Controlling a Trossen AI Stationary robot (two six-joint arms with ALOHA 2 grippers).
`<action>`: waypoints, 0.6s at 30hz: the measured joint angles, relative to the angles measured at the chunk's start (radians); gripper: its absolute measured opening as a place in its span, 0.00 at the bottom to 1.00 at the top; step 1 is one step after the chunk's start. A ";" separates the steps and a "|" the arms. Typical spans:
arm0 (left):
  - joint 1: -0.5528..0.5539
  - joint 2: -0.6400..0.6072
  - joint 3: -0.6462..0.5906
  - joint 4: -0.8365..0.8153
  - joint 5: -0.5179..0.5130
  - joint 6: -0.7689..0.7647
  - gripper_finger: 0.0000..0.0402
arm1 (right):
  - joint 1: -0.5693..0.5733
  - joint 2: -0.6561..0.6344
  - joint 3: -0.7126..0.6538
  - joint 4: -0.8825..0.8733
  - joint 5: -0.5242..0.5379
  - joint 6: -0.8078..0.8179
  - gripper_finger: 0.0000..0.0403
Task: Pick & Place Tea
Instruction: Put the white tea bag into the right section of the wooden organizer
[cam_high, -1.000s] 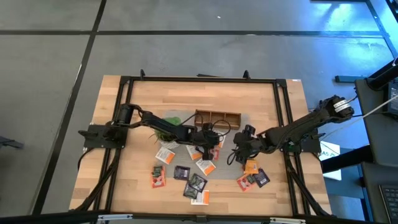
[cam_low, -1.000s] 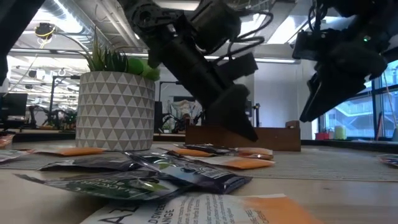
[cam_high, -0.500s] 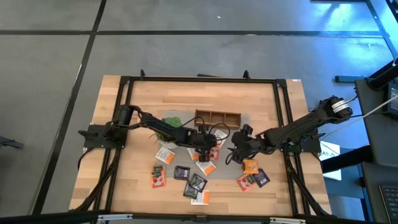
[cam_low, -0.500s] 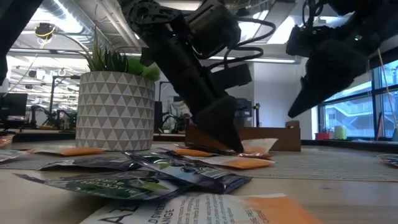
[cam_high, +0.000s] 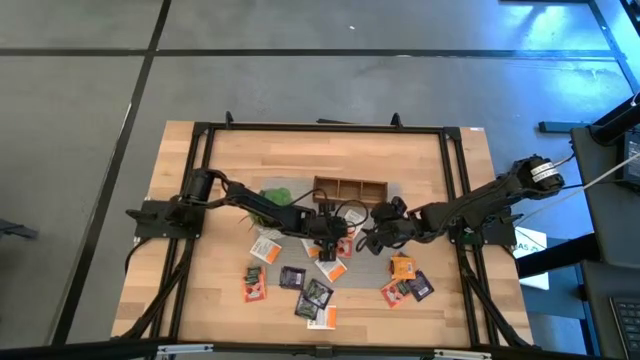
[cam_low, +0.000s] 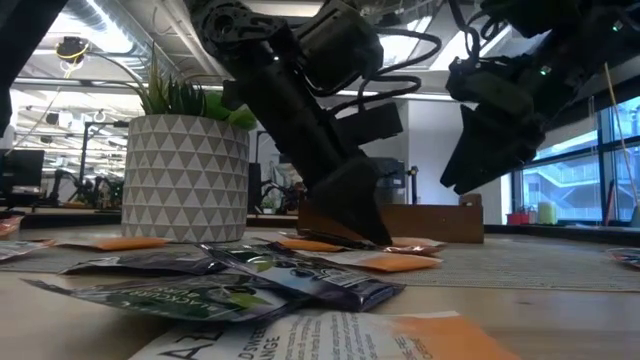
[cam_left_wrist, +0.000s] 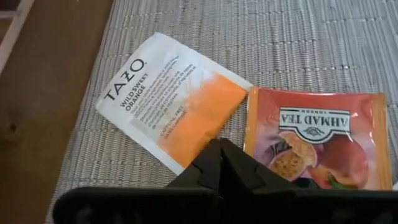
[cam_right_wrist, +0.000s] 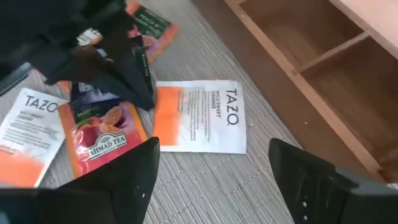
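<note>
My left tool (cam_left_wrist: 221, 163) is clenched over one white-and-orange sachet (cam_left_wrist: 171, 99) beside one red sachet (cam_left_wrist: 317, 137) on the grey mat (cam_left_wrist: 298, 43). My right tool (cam_right_wrist: 211, 165) hangs spread wide near the wooden box (cam_right_wrist: 311, 56)

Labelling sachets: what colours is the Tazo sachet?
White with orange half; left wrist view: Tazo sachet.

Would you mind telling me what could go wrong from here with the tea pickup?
1. The left gripper has its jaws shut right where the white-and-orange sachet meets the red sachet; it may lift both or neither.
2. The right gripper, jaws open, hovers close to the left one near the wooden box; the arms could collide.
</note>
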 joint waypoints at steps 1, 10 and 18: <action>-0.003 -0.006 -0.002 -0.001 -0.008 0.012 0.00 | 0.000 0.000 0.000 -0.003 0.003 0.007 0.75; 0.001 -0.023 -0.002 0.014 -0.022 0.020 0.00 | 0.000 0.000 0.000 -0.005 0.010 0.008 0.75; 0.023 -0.021 -0.001 0.006 -0.015 -0.011 0.01 | 0.000 0.000 0.000 -0.005 0.012 0.007 0.75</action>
